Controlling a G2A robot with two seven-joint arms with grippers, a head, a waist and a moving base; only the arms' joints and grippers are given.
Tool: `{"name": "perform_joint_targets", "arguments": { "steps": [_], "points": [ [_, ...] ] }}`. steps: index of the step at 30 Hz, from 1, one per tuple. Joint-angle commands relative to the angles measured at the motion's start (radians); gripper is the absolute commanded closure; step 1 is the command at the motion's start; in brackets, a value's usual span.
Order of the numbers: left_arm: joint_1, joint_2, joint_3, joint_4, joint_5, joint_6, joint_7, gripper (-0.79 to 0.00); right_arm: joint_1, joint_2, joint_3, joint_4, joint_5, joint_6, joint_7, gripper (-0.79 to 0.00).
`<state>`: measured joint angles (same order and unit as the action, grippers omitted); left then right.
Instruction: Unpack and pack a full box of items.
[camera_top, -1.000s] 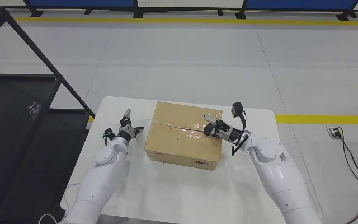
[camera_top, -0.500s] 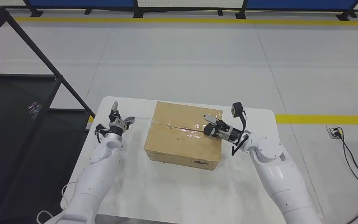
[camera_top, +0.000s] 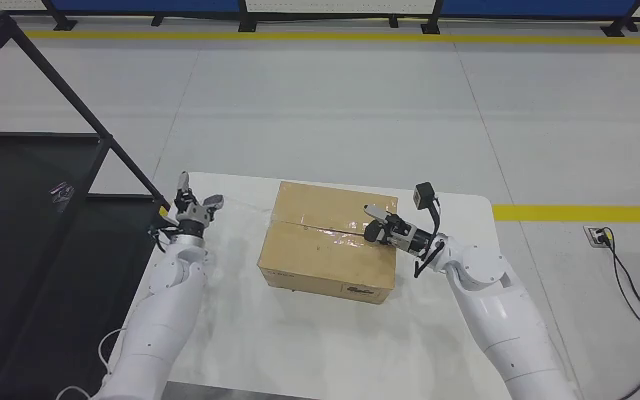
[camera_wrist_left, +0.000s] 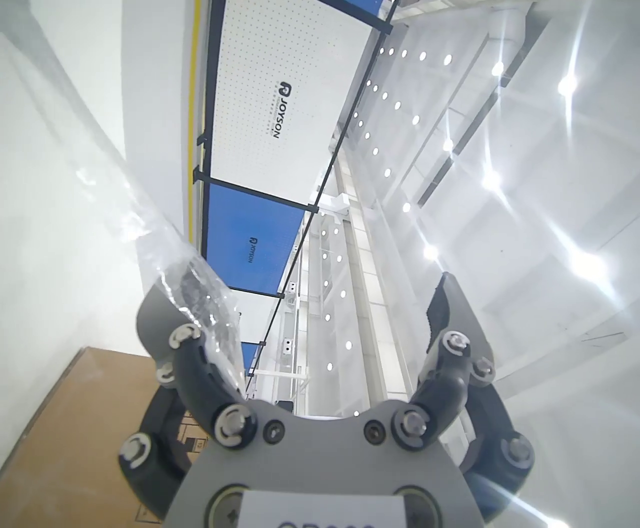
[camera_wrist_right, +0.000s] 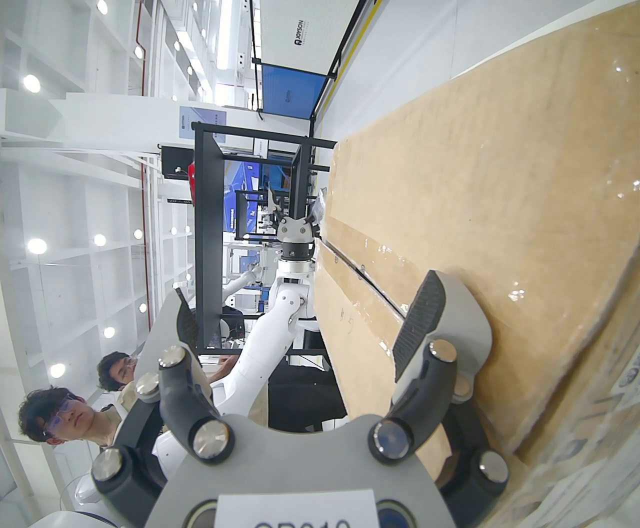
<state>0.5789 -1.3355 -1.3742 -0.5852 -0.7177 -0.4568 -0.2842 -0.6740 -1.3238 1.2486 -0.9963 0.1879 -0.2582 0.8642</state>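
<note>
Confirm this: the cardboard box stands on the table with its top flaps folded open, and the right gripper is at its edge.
Wrong on the flaps. In the top view the cardboard box on the table has its top flaps lying shut, meeting along the middle. The right gripper is at its edge, as stated.

I see pale grey floor all around the white surface. Beyond the surface, a yellow line runs before blue panels. Left of the surface stands a black metal frame; right of it, a yellow stripe and a floor socket. Ceiling lights glare above.
</note>
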Motion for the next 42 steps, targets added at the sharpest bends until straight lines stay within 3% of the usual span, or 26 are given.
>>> {"name": "perform_joint_targets", "arguments": {
  "steps": [1,12,17,24,38,42],
  "points": [
    [0.017,0.003,-0.009,-0.039,0.005,-0.004,0.007,-0.785,0.000,0.000,0.000,0.000,0.000,0.000,0.000,-0.785],
    [0.128,0.020,-0.064,-0.252,0.058,0.011,0.069,-0.785,-0.044,0.001,0.013,-0.055,0.034,-0.026,-0.054,-0.785],
    [0.175,0.025,-0.087,-0.335,0.069,0.022,0.084,-0.785,-0.068,-0.004,0.017,-0.087,0.073,0.027,-0.147,-0.785],
    [0.227,0.029,-0.109,-0.443,0.089,0.035,0.097,-0.785,-0.055,-0.007,-0.008,-0.087,0.050,0.091,-0.175,-0.785],
    [0.306,0.027,-0.106,-0.670,0.175,0.035,0.134,-0.785,-0.065,-0.002,0.008,-0.078,0.073,0.057,-0.187,-0.785],
    [0.315,0.025,-0.094,-0.726,0.220,0.056,0.156,-0.785,-0.081,-0.001,0.030,-0.082,0.110,0.000,-0.208,-0.785]
  ]
}}
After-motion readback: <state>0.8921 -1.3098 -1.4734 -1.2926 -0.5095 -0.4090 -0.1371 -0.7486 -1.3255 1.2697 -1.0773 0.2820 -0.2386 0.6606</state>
